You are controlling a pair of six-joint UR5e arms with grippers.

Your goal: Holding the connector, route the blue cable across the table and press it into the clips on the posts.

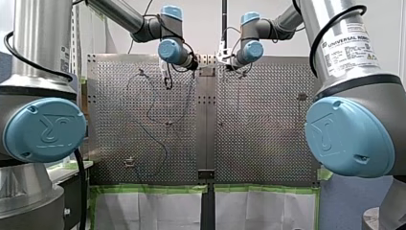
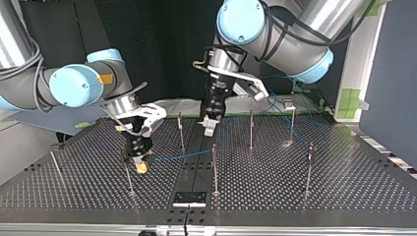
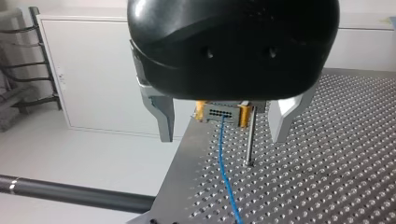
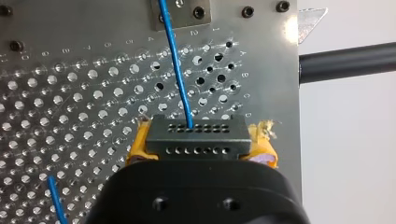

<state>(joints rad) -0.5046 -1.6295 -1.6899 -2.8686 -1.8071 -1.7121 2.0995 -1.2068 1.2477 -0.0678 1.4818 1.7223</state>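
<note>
Nearest the top view's camera, the table (image 2: pixel 319 196) is a flat metal sheet drilled all over with a regular grid of small round holes. It is built of two halves joined along a middle strip, and a small black plate (image 2: pixel 189 198) sits on that strip at the near edge. Thin, upright metal posts (image 2: pixel 215 169) stand scattered over it. Just beside a post near that edge, my right gripper (image 2: pixel 140 164) points down at the table, clamped on the connector (image 4: pixel 195 137). The connector is a black rectangular block with two rows of small holes, squeezed between ragged yellow pads (image 4: pixel 140 145) (only the right wrist view shows those rows clearly). The blue cable (image 4: pixel 176 70), thin and smooth, leaves the connector's face and runs over the table toward the middle strip. The front view shows the rest of it lying in loose loops across the half of the table on my left arm's side. Farther back, near the middle strip, my left gripper (image 3: pixel 223 130) hangs above the table with its grey metal fingers (image 3: pixel 164 122) spread wide, and its own wrist view looks through that gap at the held connector. Beyond the table's edge that view shows a white cabinet (image 3: pixel 102 79) and a black tube (image 3: pixel 70 196). The front view shows green tape (image 1: pixel 153 188) along the table's edge nearest the arms.
</note>
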